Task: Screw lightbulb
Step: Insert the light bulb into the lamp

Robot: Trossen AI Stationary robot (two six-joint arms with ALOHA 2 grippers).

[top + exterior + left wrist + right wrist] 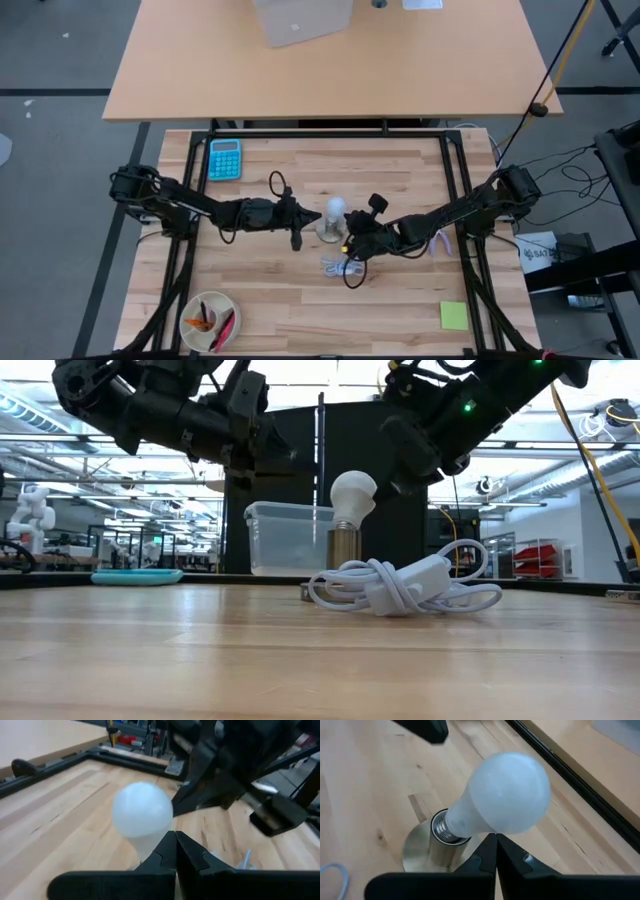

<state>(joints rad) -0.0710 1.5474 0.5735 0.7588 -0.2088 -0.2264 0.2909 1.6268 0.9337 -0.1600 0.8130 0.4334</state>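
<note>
Lightbulb (507, 792): it stands upright in the brass socket near the middle of the table, globe up, its silvery thread partly sunk in the collar. You should judge it light, smooth and breakable; a hard squeeze can crack the frosted globe.

Table (300, 300): pale wood planks inside a black frame. In the high view the bulb is close to the centre, the teal calculator (224, 158) is at about 10 o'clock from it, the white bowl (205, 322) at 7 o'clock, the yellow-green note (454, 316) at 4 o'clock.

Left gripper (297, 226): it hangs just beside the bulb at 9 o'clock, not touching. Its wrist view shows the two fingers pressed together, holding nothing.

Right gripper (349, 241): it hangs near the bulb at about 4 o'clock, above the cable. Its fingers also meet with nothing between them.

Socket (427, 850): a short brass cylinder on a round base; it probably turns with the bulb unless you steady it.

Cable (400, 585): a white coil with a switch, lying at 5 o'clock from the socket.

Hold: take the globe at its widest part with soft pressure, because the narrow neck gives less surface and may slip.
</note>
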